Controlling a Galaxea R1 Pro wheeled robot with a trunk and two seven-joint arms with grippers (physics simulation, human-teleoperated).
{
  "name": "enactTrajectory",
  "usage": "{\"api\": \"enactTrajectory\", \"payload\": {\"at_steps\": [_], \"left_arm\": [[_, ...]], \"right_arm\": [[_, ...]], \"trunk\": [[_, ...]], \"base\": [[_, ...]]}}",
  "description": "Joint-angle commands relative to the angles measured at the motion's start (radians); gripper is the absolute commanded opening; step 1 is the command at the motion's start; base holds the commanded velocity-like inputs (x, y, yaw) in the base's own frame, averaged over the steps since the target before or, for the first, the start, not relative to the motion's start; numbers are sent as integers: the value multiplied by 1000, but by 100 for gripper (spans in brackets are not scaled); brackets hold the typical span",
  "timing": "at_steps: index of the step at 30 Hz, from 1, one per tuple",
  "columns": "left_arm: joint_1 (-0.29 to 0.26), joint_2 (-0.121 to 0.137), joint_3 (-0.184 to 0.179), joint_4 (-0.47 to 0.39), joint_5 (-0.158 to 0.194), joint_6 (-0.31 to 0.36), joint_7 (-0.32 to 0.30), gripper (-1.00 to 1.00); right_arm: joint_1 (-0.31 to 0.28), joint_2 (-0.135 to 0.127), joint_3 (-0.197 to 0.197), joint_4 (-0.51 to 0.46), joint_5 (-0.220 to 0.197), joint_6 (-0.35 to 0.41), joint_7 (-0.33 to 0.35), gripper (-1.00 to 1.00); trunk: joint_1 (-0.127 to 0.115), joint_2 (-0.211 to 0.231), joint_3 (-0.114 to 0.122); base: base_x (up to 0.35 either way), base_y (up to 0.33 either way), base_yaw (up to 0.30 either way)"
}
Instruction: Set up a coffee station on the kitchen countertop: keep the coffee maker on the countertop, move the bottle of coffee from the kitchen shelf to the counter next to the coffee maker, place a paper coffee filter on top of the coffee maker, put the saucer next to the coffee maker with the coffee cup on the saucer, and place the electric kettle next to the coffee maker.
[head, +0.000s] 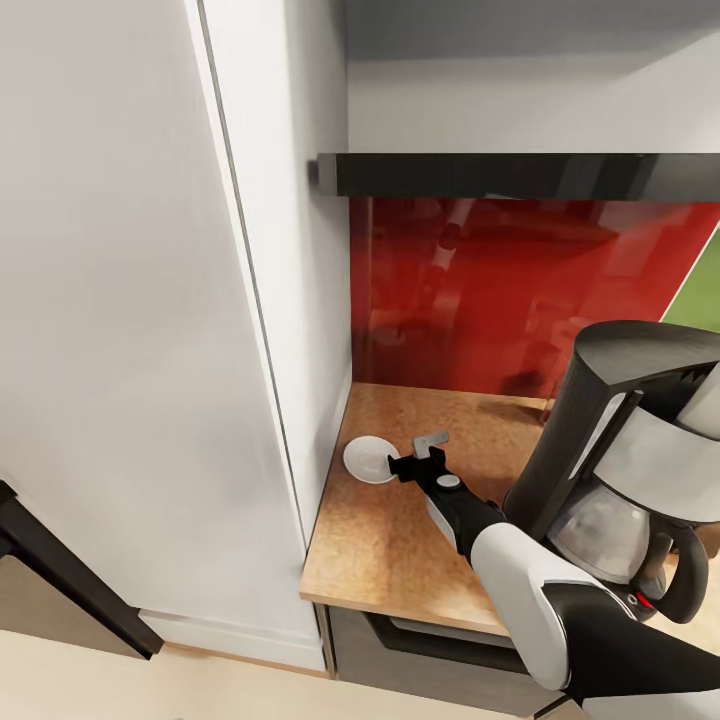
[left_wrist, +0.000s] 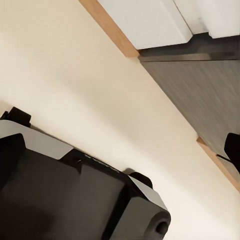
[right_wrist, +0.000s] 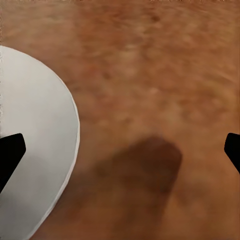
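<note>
A white saucer (head: 368, 458) lies flat on the kitchen countertop (head: 400, 540), near the white wall panel. My right gripper (head: 418, 452) hangs just beside its rim, open and holding nothing. In the right wrist view (right_wrist: 120, 150) one fingertip (right_wrist: 10, 160) is over the saucer (right_wrist: 35, 150) and the other is over bare wood. The black coffee maker (head: 630, 440) with its glass carafe stands on the counter to the right. A black kitchen shelf (head: 520, 175) runs above. My left gripper (left_wrist: 120, 150) points at the floor, one fingertip (left_wrist: 233, 149) at the frame's edge.
A tall white panel (head: 150, 350) closes the counter's left end. A red glossy backsplash (head: 500, 300) stands behind it. Grey cabinet fronts (left_wrist: 200, 95) sit under the counter, and my dark base (left_wrist: 75, 195) rests on the pale floor.
</note>
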Motion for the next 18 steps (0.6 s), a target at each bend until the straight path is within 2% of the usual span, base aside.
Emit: {"api": "enactTrajectory", "payload": {"at_steps": [1,18], "left_arm": [[0,0,3,-1,6,8,-2,100],[0,0,5,-1,7,6,-2,100]], "right_arm": [[0,1,-5,51,10,-3,2,100],[0,1,-4,52,10,-5,2,100]], "trunk": [[0,-1,-2],[0,-1,-2]], "base": [[0,0,0],[0,0,0]]}}
